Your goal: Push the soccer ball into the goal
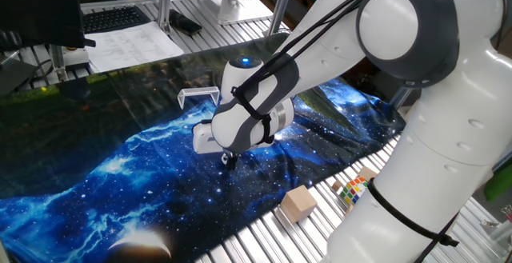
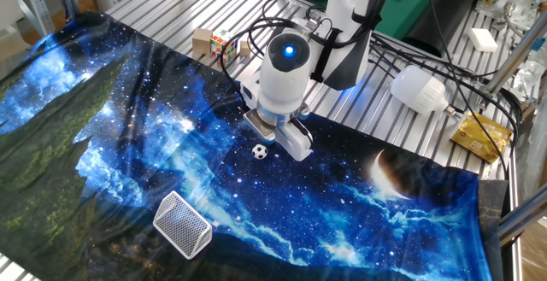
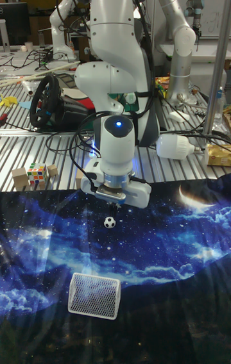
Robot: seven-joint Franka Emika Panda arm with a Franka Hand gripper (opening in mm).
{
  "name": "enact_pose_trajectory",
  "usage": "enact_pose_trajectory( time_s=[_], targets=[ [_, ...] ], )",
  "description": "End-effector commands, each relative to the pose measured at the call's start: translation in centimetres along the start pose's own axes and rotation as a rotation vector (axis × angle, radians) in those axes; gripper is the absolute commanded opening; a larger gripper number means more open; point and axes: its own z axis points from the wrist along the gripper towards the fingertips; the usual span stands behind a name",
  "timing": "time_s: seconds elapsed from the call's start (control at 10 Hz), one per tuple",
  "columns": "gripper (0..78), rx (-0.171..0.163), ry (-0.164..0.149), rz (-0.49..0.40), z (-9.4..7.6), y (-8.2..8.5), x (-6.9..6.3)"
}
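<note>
The soccer ball is a tiny white ball with black patches on the blue galaxy cloth, also seen in the tall fixed view. My gripper hangs just above the cloth, its dark fingertips close together with nothing held. Its white hand sits right beside the ball, on the side away from the goal. The goal is a small white netted frame, a few ball-widths beyond the ball, and stands behind my arm in one fixed view. That view hides the ball.
A tan wooden block and a multicoloured puzzle cube lie on the metal slats off the cloth's edge. A white bulb-shaped object and a yellow packet rest near the robot's base. Papers and a keyboard sit at the far side.
</note>
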Motion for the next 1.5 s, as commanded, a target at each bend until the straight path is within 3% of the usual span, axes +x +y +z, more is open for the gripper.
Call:
enact_pose_trajectory(
  time_s=[0.1,0.6,1.5],
  targets=[
    [0.0,-0.027,0.005,0.054,-0.09,0.01,-0.09],
    [0.0,-0.048,0.004,0.028,-0.09,0.01,-0.09],
    [0.0,-0.049,0.027,0.051,-0.09,0.01,-0.09]
  ],
)
